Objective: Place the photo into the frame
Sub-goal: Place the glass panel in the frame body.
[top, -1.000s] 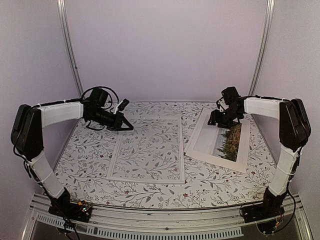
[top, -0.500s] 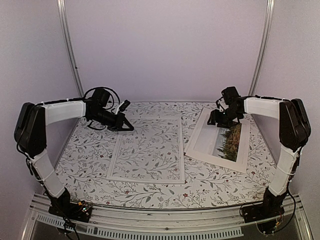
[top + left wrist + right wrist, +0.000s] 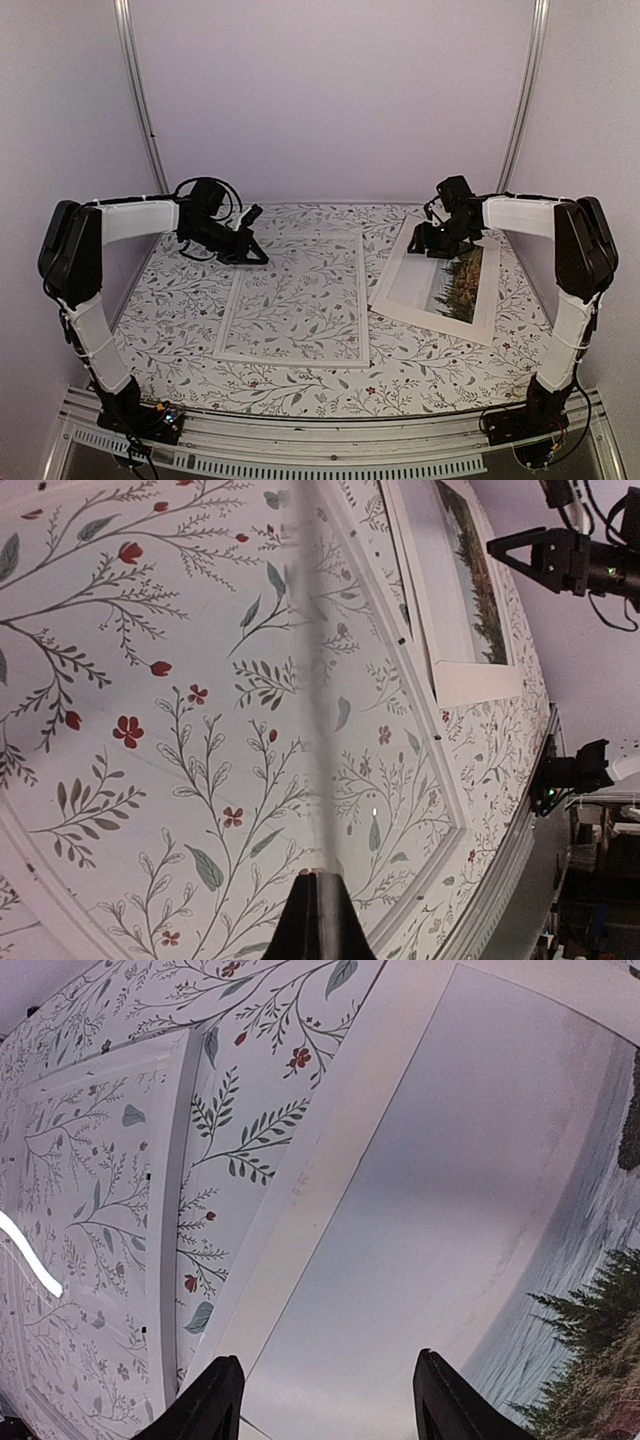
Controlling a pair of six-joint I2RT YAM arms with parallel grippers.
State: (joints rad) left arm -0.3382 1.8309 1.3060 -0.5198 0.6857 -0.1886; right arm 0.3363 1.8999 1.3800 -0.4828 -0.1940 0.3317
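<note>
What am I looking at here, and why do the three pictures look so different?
These are two robot arms bolted at the near edge of a flower-patterned table. The wide picture comes from a fixed camera above and behind them; the other two come from small cameras on the wrists, looking past the fingers. On the table lie a thin white frame and, to its right, a photo of trees and water, face up. The left gripper is shut, near the frame's far left corner. The right gripper is open above the photo's far end. Neither holds anything.
</note>
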